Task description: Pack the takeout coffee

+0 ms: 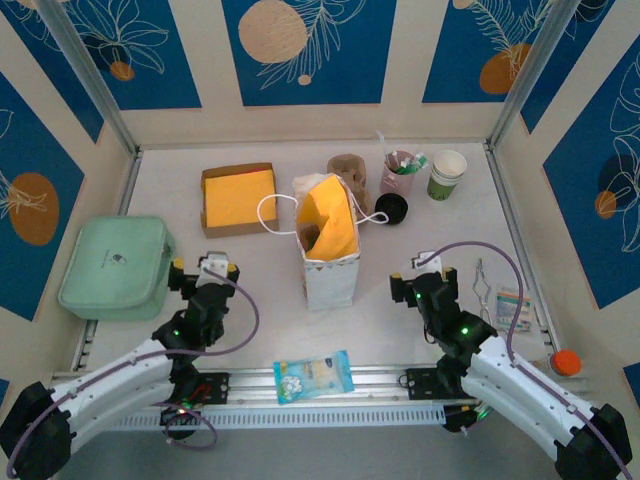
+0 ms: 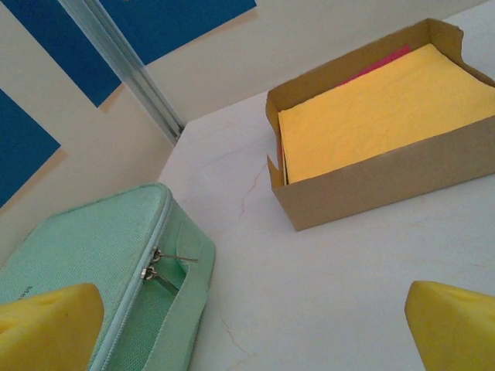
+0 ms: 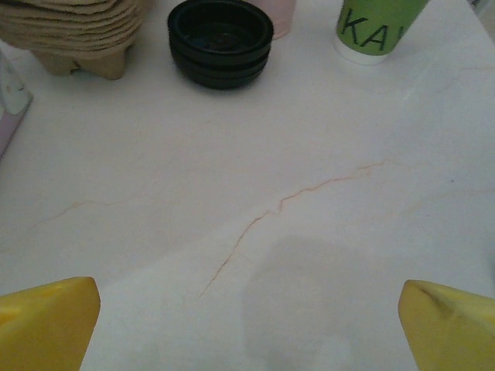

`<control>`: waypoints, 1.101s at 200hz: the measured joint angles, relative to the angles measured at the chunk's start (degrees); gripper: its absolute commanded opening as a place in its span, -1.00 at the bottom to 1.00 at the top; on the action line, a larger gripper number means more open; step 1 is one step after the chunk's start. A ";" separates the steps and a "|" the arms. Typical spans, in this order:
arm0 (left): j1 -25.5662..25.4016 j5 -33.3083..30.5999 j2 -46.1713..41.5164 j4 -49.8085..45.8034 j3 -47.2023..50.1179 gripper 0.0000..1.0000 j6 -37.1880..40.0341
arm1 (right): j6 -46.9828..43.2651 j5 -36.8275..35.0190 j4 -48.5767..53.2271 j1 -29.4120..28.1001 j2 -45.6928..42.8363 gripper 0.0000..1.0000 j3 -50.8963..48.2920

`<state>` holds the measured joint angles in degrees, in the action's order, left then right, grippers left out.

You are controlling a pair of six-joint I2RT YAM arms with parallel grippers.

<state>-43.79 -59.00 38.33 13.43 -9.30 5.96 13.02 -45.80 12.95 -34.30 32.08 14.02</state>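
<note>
Nearest us, our left gripper [image 1: 205,266] and right gripper [image 1: 422,275] hang spread and empty — the takeout coffee [image 1: 447,174] stands far right, the paper bag [image 1: 328,250] gaping mid-table, presumably to receive it.

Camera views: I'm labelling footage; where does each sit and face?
Top external: above, behind bases, looking down at the table; left gripper, right gripper show.
Left wrist: on left arm, faces mint case, cardboard box; fingertips show.
Right wrist: on right arm, faces black lid, green cup; fingertips show.
Shared: lid, cup with top view.
</note>
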 measured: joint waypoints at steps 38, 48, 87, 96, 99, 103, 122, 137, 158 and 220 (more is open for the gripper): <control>-0.28 -1.75 -1.09 -0.76 0.26 0.99 -0.09 | 0.31 -0.17 -1.79 4.11 -0.24 1.00 -0.02; -0.28 -2.10 -0.74 -0.57 0.28 0.99 -0.04 | 0.46 0.33 -2.32 5.55 -0.46 1.00 -0.07; -0.26 -2.89 1.84 3.63 1.42 0.99 0.96 | 0.48 3.37 -5.60 10.80 -0.42 0.98 -1.07; -0.26 -3.02 2.45 5.07 1.79 0.99 1.60 | 0.48 3.98 -6.23 11.50 0.07 0.98 -1.09; -0.26 -3.02 2.69 5.55 1.90 0.99 1.70 | 0.48 4.13 -6.40 11.63 0.26 0.98 -1.09; -0.26 -3.06 3.02 6.38 2.08 0.99 2.01 | 0.48 4.31 -6.69 11.78 0.52 0.98 -1.09; -0.04 -3.04 4.76 10.51 2.95 0.99 3.26 | 0.44 5.14 -8.04 12.26 2.12 0.98 -1.09; 0.57 -2.99 6.23 13.88 3.74 0.99 4.31 | 0.44 5.44 -9.22 12.26 3.37 0.98 -1.09; 1.79 -2.93 7.91 17.38 4.20 0.99 5.16 | 0.24 5.57 -11.76 12.48 4.11 0.98 -1.40; 5.18 -1.09 10.95 24.63 4.46 0.99 6.58 | -1.11 5.97 -19.58 14.01 4.57 0.98 -4.11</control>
<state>-38.61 -60.10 49.28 38.06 -4.84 12.53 11.90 -39.83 -6.63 -20.29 36.64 9.91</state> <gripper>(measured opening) 0.996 0.991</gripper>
